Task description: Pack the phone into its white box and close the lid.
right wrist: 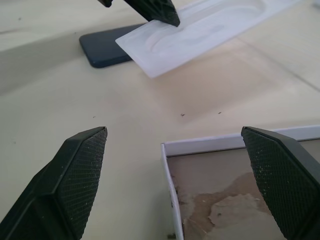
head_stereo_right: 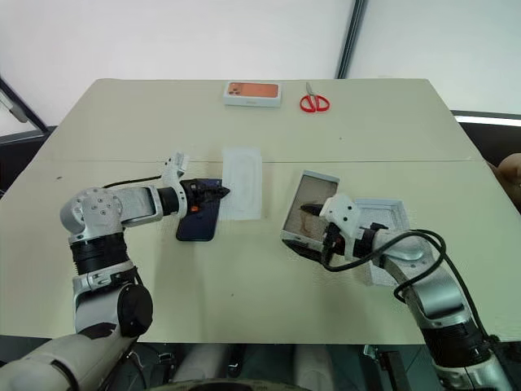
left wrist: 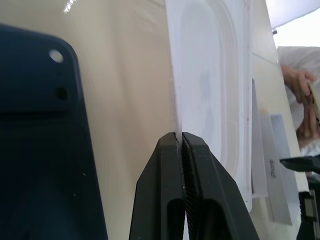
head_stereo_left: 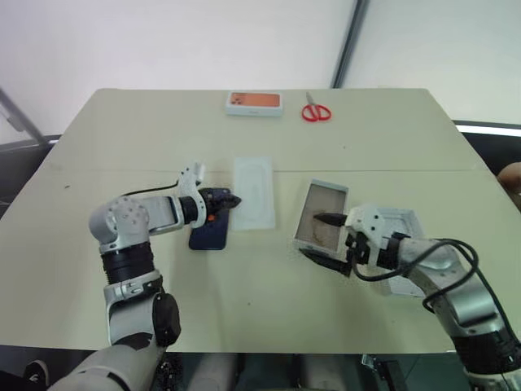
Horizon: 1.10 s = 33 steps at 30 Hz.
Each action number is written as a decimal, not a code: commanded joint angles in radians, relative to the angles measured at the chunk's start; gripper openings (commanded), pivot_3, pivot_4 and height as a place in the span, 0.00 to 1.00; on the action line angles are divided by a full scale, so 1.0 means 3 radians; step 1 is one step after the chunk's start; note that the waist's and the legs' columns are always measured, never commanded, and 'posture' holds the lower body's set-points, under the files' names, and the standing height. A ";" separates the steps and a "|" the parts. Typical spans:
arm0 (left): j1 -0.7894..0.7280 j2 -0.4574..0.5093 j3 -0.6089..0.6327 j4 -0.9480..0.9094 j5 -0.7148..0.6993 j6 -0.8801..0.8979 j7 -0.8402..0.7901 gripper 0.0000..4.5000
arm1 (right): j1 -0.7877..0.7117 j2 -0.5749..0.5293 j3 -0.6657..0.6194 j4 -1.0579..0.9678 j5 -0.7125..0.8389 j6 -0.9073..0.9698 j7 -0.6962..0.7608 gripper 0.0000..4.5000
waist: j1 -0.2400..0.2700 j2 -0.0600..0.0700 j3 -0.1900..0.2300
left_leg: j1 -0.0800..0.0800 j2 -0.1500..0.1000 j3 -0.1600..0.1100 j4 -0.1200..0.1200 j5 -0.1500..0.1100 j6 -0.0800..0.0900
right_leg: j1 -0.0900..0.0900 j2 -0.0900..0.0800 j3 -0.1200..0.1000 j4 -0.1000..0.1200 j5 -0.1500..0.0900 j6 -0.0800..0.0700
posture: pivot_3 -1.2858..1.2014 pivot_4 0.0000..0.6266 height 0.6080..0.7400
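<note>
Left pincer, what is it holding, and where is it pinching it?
The left pincer is pinching the flat white insert by its thin edge, lifting that side off the table.

- No text, brand, number or sign is showing legibly on anything lying on the bench [head_stereo_left: 244, 277].
- The small white box with orange top [head_stereo_left: 254, 103], sitting near the far edge of the bench, is showing print too small to read.
- The lid [left wrist: 276, 172] is showing a small dark mark in the left wrist view, too blurred to make out.
</note>
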<state>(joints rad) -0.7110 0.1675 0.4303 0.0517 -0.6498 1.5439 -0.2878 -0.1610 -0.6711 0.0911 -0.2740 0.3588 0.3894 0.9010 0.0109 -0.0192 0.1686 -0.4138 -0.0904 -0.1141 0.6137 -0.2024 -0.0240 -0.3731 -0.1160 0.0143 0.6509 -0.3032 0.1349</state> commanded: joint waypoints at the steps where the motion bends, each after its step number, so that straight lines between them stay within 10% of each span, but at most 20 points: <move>1: 0.0006 -0.0020 -0.0125 -0.0186 -0.0101 -0.0004 -0.0085 0.00 | -0.0171 -0.0012 0.0216 0.0221 -0.0257 -0.0026 0.0031 0.80 | -0.0003 0.0000 0.0000 | 0.0000 0.0000 0.0000 0.0000 0.0000 0.0000 | 0.0000 0.0000 0.0000 0.0000 0.0000 0.0000 | 0.52 0.24 1.00; 8: 0.0034 -0.0038 -0.0111 -0.0256 -0.0126 0.0022 -0.0081 0.00 | -0.0225 -0.0056 0.0347 0.0285 -0.0480 -0.0096 0.0074 0.01 | -0.0004 0.0000 0.0000 | 0.0000 0.0001 0.0001 -0.0002 0.0000 0.0000 | -0.0002 0.0000 0.0000 0.0000 0.0000 0.0000 | 0.52 0.24 1.00; 24: -0.0128 -0.0264 0.0046 -0.0203 -0.0104 0.0173 -0.0013 0.00 | -0.0112 0.0080 0.0532 0.0073 -0.0418 -0.0617 0.0529 0.01 | -0.0006 -0.0002 0.0002 | 0.0000 0.0001 0.0000 -0.0001 0.0000 -0.0001 | -0.0002 0.0001 0.0000 0.0000 0.0000 0.0000 | 0.52 0.24 1.00; 33: -0.0008 -0.0373 -0.0081 -0.0357 -0.0107 0.0235 0.0063 0.00 | 0.0045 -0.0075 -0.0054 -0.0199 0.0005 -0.0460 0.0493 0.79 | 0.0013 -0.0003 0.0002 | 0.0000 0.0001 0.0000 -0.0001 0.0000 -0.0001 | -0.0001 0.0001 0.0000 0.0000 0.0000 0.0000 | 0.52 0.24 1.00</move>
<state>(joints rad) -0.7166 0.0633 0.4128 -0.0099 -0.6632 1.6059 -0.2754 -0.1665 -0.6614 0.1640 -0.2578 0.2825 0.2277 1.0390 0.0149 -0.0200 0.1693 -0.4144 -0.0904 -0.1145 0.6133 -0.2025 -0.0243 -0.3732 -0.1161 0.0140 0.6503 -0.3033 0.1351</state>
